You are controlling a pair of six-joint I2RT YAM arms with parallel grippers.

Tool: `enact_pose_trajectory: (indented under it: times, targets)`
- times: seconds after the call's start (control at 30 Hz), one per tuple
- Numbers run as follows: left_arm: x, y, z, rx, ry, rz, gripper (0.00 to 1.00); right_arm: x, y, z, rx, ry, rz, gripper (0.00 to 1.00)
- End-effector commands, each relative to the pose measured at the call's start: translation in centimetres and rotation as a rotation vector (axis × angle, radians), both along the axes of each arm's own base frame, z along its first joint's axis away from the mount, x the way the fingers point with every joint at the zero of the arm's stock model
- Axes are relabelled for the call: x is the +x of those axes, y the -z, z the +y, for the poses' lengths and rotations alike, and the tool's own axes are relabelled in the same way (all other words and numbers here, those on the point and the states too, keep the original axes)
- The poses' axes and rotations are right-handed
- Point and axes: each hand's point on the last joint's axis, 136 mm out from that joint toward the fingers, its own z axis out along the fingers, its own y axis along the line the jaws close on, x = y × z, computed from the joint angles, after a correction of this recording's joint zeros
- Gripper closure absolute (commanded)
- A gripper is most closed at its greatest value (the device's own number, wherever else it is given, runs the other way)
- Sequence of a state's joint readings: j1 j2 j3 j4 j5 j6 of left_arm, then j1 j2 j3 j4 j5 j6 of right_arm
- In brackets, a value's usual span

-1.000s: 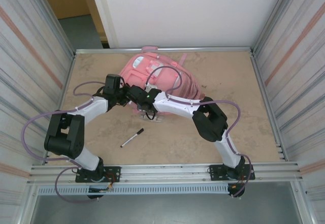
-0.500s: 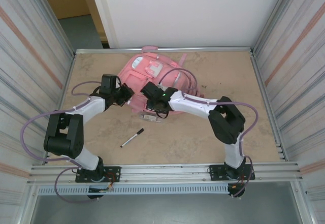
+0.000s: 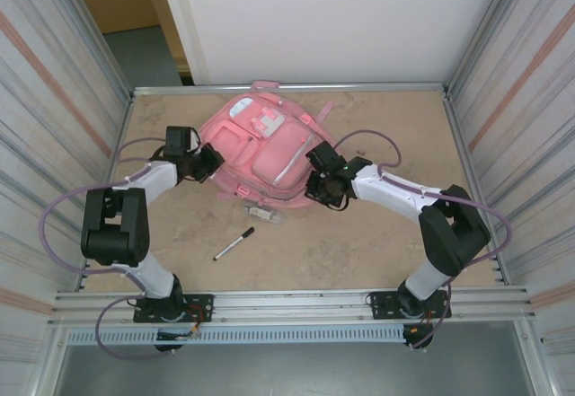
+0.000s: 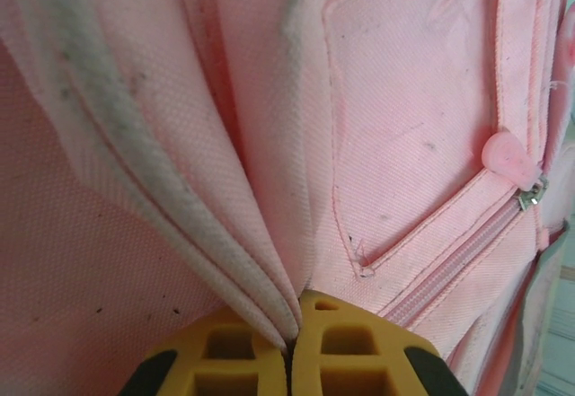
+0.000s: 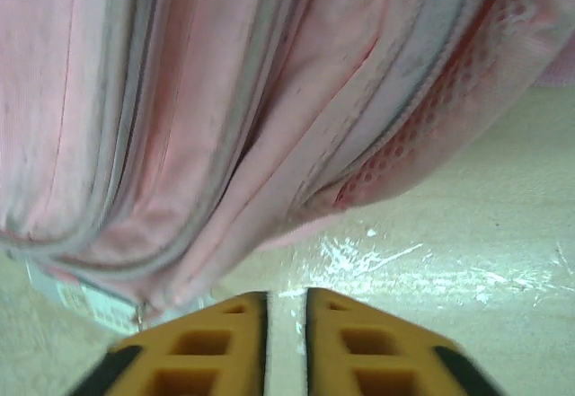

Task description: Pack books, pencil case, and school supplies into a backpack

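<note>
While the left claw pinches a fold of the backpack, the right claw stands narrowly parted and empty beside it, above the bench.

The backpack is pink, with white and pale-blue patches and greyish zip lines. The marker, lower left of centre, is white, black-capped. The table is mottled tan.

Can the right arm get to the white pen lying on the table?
Probably yes. The pen lies alone on the bare table in front of the backpack, with nothing over it. The right gripper holds nothing, and the table between them looks free.
</note>
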State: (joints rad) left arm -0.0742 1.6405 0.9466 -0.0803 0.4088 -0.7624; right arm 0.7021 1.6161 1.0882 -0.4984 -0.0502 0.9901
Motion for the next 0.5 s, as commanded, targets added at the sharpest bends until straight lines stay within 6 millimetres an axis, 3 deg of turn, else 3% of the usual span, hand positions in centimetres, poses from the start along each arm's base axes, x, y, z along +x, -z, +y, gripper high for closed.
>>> enact_pose_trajectory:
  times: [0.0,0.07,0.23,0.47]
  targets:
    - [0.4,-1.3,-0.1,-0.041,-0.002,-0.022,1.0,-1.6,-3.2,4.3,0.086,-0.211,-0.056,0.69]
    - [-0.1,-1.6,-0.5,-0.08,-0.021,-0.017,1.0,-2.2,-3.7,6.3,0.064,-0.222,-0.092,0.64]
    - [-1.3,-2.7,-1.7,-0.103,-0.011,-0.029,1.0,-2.3,-1.4,10.7,0.119,-0.143,-0.079,0.64]
    - [-2.6,-2.7,-2.4,-0.13,-0.002,-0.016,1.0,-0.8,0.9,13.1,0.015,-0.074,-0.125,0.57]
